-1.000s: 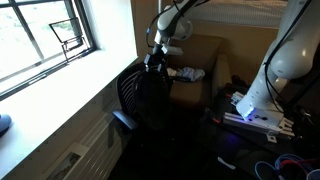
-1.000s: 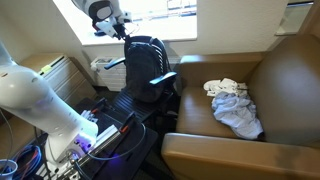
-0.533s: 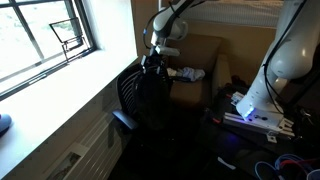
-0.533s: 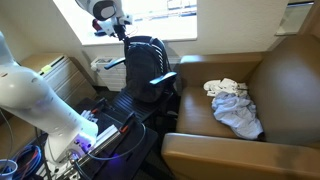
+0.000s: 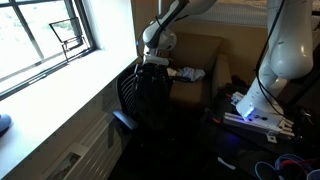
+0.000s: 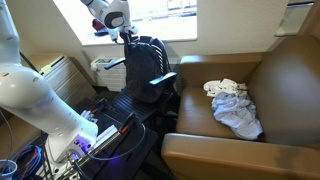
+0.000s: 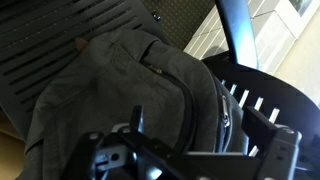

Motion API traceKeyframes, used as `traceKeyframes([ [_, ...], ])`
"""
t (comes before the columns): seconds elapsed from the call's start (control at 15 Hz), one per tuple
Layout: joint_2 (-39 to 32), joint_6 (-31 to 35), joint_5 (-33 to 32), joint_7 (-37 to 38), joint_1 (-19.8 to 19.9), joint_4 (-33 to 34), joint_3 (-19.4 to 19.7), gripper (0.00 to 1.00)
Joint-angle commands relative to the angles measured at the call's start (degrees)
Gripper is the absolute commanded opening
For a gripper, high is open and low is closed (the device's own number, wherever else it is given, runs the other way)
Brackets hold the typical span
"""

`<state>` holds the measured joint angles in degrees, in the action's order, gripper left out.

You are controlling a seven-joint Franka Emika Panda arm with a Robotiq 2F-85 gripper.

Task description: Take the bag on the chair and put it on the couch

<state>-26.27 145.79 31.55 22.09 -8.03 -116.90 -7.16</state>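
The black bag [image 5: 152,98] stands upright on the black office chair [image 5: 125,95], leaning against its mesh backrest. It also shows in an exterior view [image 6: 147,62] and fills the wrist view [image 7: 115,80]. My gripper [image 5: 152,62] hangs just above the bag's top in both exterior views [image 6: 130,38]. In the wrist view its two fingers [image 7: 210,142] stand wide apart, open, with the bag's top and zipper between them. The brown couch [image 6: 270,85] stands right beside the chair and also shows in an exterior view [image 5: 205,55].
A white-grey cloth bundle [image 6: 233,106] lies on the couch seat. A window and sill [image 5: 50,60] run along one side. My arm's white base [image 5: 254,110], with cables and lit electronics [image 6: 95,135] on a black table, stands close to the chair.
My gripper has shifted slightly and come down a little closer to the bag's top. The bag and the chair have not moved.
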Motion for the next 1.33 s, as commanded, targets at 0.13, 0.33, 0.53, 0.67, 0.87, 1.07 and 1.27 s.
traceKeyframes([
  [0.13,-0.2,16.0,0.7,8.6,-1.2,-1.3,1.7,1.0],
  [0.33,-0.3,17.3,-1.0,10.6,-0.9,-0.9,1.9,1.0],
  [0.53,-0.6,18.1,-1.3,11.1,-0.9,-0.9,2.1,1.0],
  [0.67,-1.1,18.4,-1.0,11.4,-0.8,-0.5,2.0,1.0],
  [0.87,-3.5,21.3,-1.6,15.2,-1.6,0.1,4.6,1.0],
  [1.07,-2.4,20.2,-1.7,14.4,-0.8,-0.7,3.8,1.0],
  [1.27,-3.5,18.6,-1.3,13.7,0.0,0.1,3.0,0.94],
])
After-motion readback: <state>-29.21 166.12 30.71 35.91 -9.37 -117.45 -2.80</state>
